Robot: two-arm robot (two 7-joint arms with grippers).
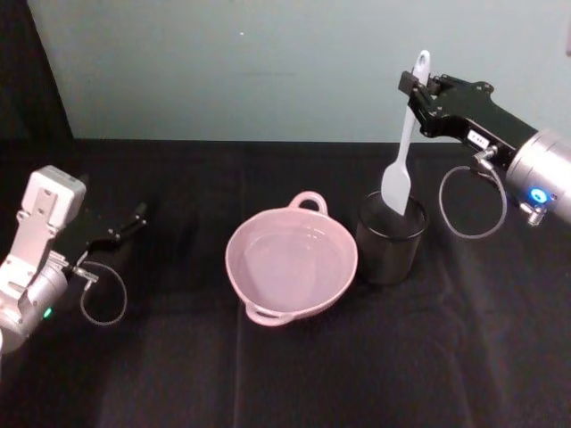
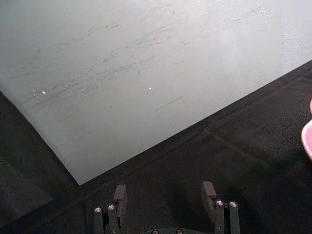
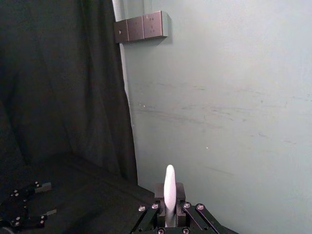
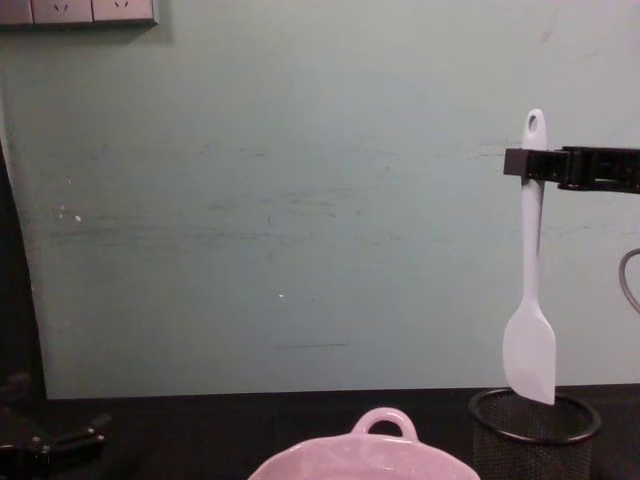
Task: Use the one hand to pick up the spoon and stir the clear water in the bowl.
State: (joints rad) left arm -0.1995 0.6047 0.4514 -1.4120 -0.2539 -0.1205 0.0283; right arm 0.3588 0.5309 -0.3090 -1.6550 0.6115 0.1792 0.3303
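At the table's left, the left black flat-jawed gripper (image 1: 134, 218) is parked low over the black cloth, its fingers standing apart and holding nothing. In the middle sits the wide pale pink glossy ceramic bowl (image 1: 239, 241), loop handles at its near and far rim, clear water inside. Just beside it on the right stands the black wire-mesh cup (image 1: 391, 254). Above the cup hangs the long slim white plastic spoon (image 1: 408, 134), upright, its flat head's tip level with the cup's rim. The right black flat-jawed gripper (image 1: 412, 89) is clamped on the handle just below the oval hole.

The step in hand looks like carrying the spoon to the bowl. To do it well, raise it until the head clears the mesh rim, then travel left, lower it mid-bowl, and stir gently, since so high a grip may let the spoon swing.
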